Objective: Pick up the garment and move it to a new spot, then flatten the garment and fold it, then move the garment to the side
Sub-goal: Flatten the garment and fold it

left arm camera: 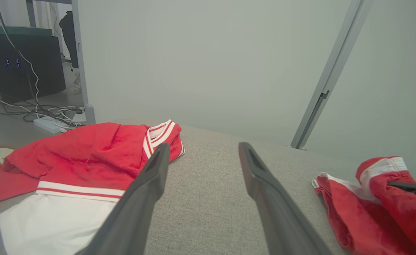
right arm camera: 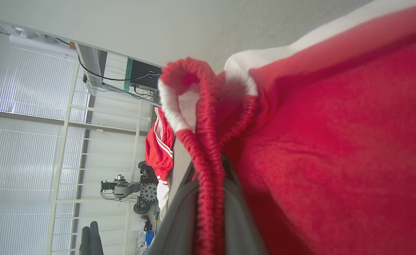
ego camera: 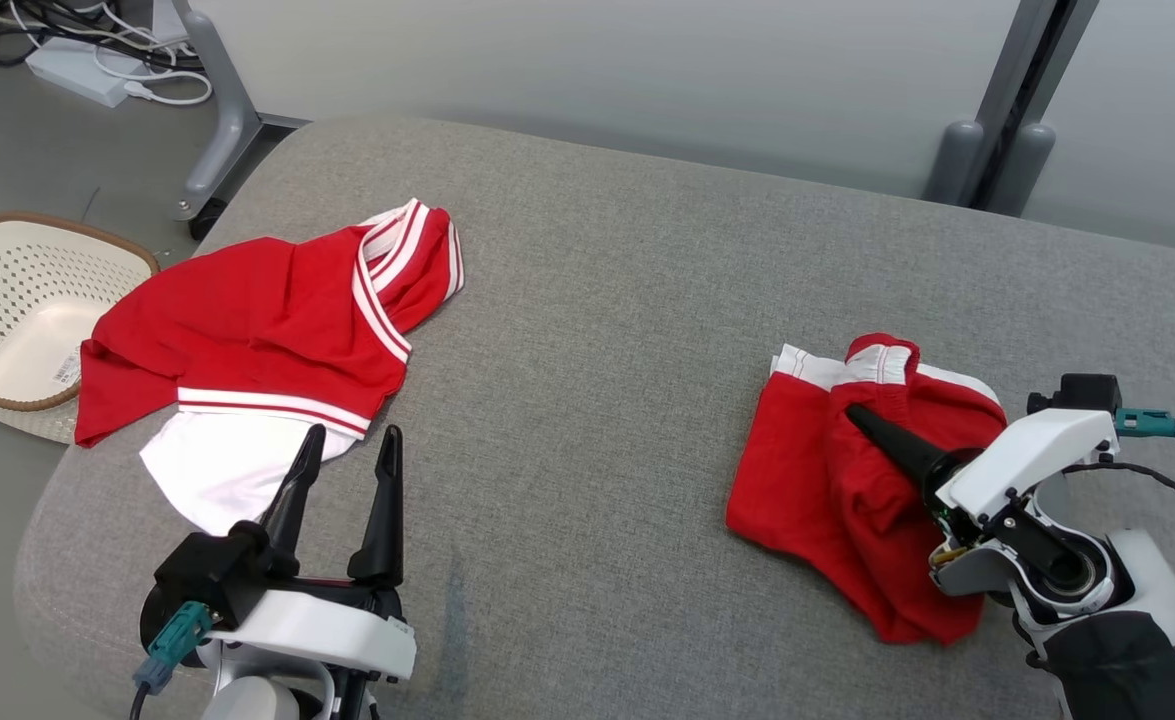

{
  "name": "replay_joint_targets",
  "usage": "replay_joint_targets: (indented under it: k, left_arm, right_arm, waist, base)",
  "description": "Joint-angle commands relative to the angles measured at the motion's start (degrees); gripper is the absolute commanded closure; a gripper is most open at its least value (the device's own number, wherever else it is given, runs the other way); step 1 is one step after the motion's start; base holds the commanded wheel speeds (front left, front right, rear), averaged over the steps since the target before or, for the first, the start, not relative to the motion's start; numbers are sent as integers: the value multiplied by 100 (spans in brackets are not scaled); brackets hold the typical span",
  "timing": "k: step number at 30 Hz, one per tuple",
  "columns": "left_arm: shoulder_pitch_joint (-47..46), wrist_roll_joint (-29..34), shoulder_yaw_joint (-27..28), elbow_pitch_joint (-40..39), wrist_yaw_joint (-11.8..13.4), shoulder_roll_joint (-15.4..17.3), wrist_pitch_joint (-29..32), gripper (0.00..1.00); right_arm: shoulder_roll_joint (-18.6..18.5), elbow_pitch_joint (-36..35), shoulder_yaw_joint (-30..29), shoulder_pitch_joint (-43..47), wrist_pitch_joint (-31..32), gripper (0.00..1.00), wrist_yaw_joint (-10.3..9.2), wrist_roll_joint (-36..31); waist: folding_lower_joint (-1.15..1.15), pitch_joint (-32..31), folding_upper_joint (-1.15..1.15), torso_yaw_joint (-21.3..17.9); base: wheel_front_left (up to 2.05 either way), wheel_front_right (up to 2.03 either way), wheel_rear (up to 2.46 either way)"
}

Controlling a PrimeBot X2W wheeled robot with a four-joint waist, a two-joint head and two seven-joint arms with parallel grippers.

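Two tools sit at the bottom of the head view. The left tool (ego camera: 354, 432) hovers at the lower left over the grey padded surface (ego camera: 597, 350). Its two dark fingers are spread apart with nothing between them, and their tips are just short of the white hem of a red jersey (ego camera: 267, 320). The right tool (ego camera: 862, 418) comes in from the lower right, turned on its side, with one dark finger lying across the red shorts (ego camera: 817, 490).

In the right wrist view the ribbed red waistband of the shorts runs down between the two grey fingers (right arm camera: 179, 226), which are closed on it. A loop of the band, lined in white, stands up above them.

The shorts lie crumpled at the right of the head view, near the front edge of the surface. Their white-trimmed waistband is bunched at the far end.

Well apart from them, at the left, the jersey is spread loosely, with its striped red-and-white collar pointing toward the upper middle of the frame and one sleeve hanging over the left edge.

Beyond that edge a cream perforated basket (ego camera: 7, 290) with a brown rim stands on the floor. Farther back, at the upper left, lie a white power strip (ego camera: 77, 70) and tangled cables beside a grey frame leg (ego camera: 222, 120). A pale panel closes the top of the frame.
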Motion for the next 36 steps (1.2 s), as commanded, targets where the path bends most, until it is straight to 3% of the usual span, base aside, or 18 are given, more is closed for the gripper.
replay_joint_targets:
  k: [1, 3, 4, 5, 6, 15, 28, 36]
  left_arm:
    - [-58, -26, 18, -1, 30, 18, -13, 0]
    - [-51, -17, 27, 8, 40, 19, -13, 0]
    - [-47, -10, 34, 12, 31, 19, -13, 0]
    - [-45, -3, 37, 14, 33, 19, -13, 0]
    - [-42, 2, 39, 17, 32, 18, -13, 0]
    - [50, 24, 39, 48, 23, 19, -13, 0]
    - [72, -32, 53, 5, 49, 19, -13, 0]
    - [48, -19, 44, 4, 22, 20, -13, 0]
  right_arm:
    - [-10, 23, -35, -76, 51, 82, 14, -54]
    - [33, 71, -44, -82, 59, 55, 14, -83]
    - [49, 90, -48, -98, 67, 48, 14, -103]
    - [63, 104, -50, -115, 88, 14, 14, -103]
    - [78, 119, -52, -131, 108, 0, 14, -105]
    - [59, 108, 16, -51, 533, 0, 14, -252]
    - [-410, -1250, -585, 542, 569, 0, 14, -637]
    - [-408, -1112, -849, 966, 612, 0, 14, -1316]
  waist:
    - [0, -14, 0, 17]
    - [0, -30, 0, 20]
    - [0, -39, 0, 16]
    - [0, -47, 0, 9]
    - [0, -55, 0, 1]
    - [0, -190, 0, -174]
    - [0, -272, 0, -636]
    - [0, -272, 0, -753]
  base:
    - [0, 0, 0]
    - [0, 0, 0]
    - [0, 0, 0]
    - [0, 0, 0]
    - [0, 0, 0]
    - [0, 0, 0]
    - [0, 0, 0]
    - [0, 0, 0]
